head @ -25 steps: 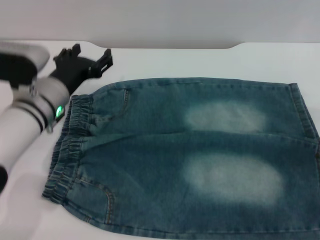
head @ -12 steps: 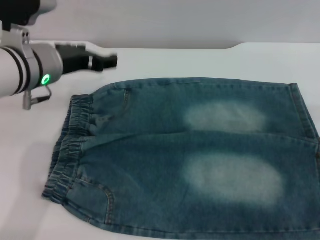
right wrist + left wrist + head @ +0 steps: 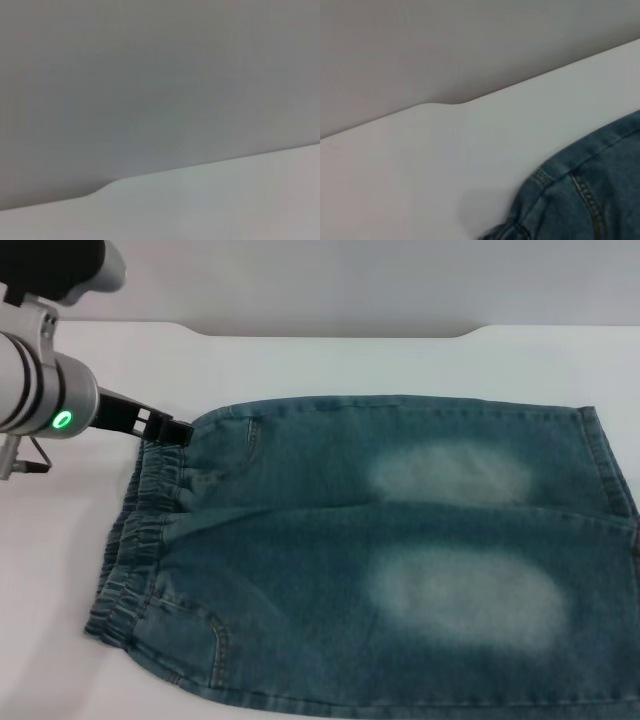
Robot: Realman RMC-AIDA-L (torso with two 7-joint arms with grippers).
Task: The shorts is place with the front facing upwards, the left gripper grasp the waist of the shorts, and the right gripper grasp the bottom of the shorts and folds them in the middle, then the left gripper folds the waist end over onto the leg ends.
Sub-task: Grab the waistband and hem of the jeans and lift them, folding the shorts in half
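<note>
One pair of shorts [image 3: 380,560] lies flat on the white table [image 3: 400,365]; the left gripper [image 3: 165,427] hovers over the far waist [image 3: 140,540] corner, finger state unclear.

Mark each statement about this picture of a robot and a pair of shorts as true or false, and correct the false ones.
1. The shorts lie spread flat on the white table. True.
2. The left gripper is at the far corner of the waist. True.
3. The right gripper is holding the leg hems. False: no right gripper shows in the head view, and the right wrist view shows only table and wall.
4. The shorts are already folded in half. False: both legs lie open side by side, each with a pale faded patch showing.
5. The waist points toward the robot's right. False: it lies on the robot's left, the leg hems on its right.
</note>
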